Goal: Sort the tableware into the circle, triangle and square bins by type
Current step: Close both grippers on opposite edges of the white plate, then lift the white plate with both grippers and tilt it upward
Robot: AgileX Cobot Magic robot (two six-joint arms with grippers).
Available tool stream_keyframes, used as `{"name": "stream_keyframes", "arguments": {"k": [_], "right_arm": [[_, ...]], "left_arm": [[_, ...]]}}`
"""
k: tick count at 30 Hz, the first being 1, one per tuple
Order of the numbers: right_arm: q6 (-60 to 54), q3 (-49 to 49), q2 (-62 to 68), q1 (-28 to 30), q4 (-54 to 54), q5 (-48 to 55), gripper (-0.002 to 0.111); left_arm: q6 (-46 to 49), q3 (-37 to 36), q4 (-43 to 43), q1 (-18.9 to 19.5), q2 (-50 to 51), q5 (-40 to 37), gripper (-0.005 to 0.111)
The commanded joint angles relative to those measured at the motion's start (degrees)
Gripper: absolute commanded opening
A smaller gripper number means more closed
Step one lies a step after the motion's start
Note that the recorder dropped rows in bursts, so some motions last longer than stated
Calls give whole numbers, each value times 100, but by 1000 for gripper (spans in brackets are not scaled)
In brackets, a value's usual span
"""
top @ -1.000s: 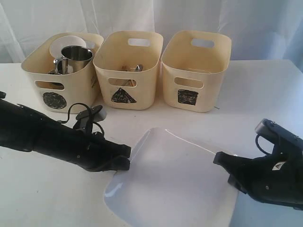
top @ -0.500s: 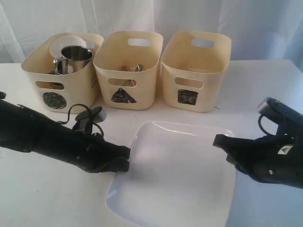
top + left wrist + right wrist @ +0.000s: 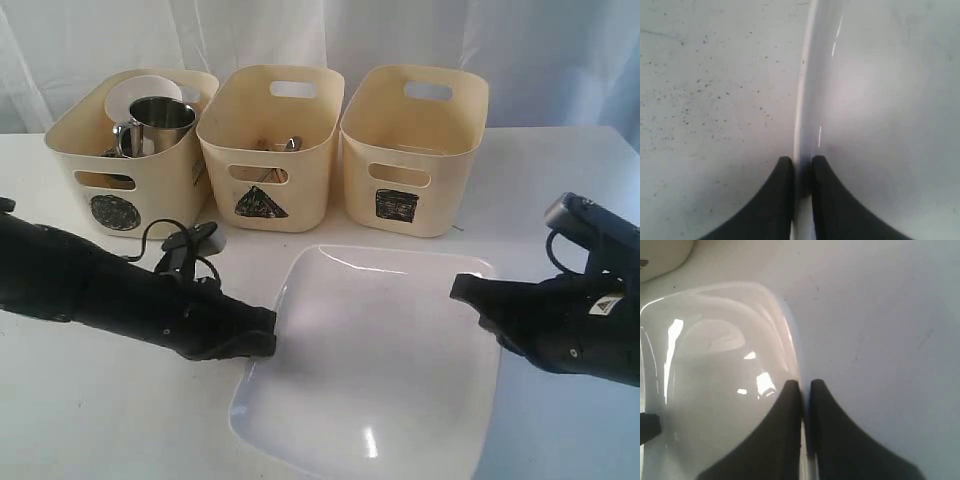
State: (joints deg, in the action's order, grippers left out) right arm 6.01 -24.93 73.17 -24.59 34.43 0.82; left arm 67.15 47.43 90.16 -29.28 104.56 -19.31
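I am stretching my left arm low inward, left gripper pinching almost closed | right arm mirroring it, right gripper pinching almost closed.

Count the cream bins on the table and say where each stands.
3. The circle bin stands left, the triangle bin in the middle, the square bin right, in a row behind the white plate. None seems hidden.
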Motion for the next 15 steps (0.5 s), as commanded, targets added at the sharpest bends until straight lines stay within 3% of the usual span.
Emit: {"name": "stream_keyframes", "arguments": {"k": [1,6,15], "right_arm": [[-130,-272,-106,-115,10,532,0],[-128,-400,-106,-115,10,527,0],[-152,-429,-106,-115,10,473,0]], "left_arm": [[248,320,491,-196,-125,-1941,0],[248,830,491,-196,-125,-2423,0],[183,1136,409,-196,-212,-2547,0]]}}
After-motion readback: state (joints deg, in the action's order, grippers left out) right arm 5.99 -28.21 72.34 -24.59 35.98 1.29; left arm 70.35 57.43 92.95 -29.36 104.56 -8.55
